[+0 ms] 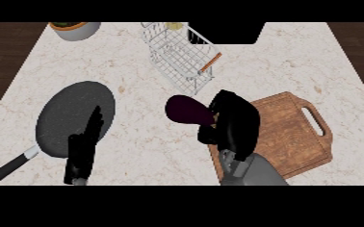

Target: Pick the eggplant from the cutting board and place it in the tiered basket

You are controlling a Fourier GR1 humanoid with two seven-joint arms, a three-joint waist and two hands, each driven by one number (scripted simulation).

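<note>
- Right hand (233, 122): fingers curled round the stem end of the eggplant (188, 109), carried clear of the cutting board (292, 130), between board and tiered basket (181, 57).
- Advice: raise it above the basket rim before letting go.
- Left hand (84, 146): open, resting over the pan (74, 118).
- Hidden: contact under the right palm; the basket's far end is cut off.

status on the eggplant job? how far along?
Done: eggplant is off the cutting board, held in the right hand. In hand: it hangs over the counter between board and wire basket. Left: carry it into the basket and let go. Left hand rests open by the pan.
</note>
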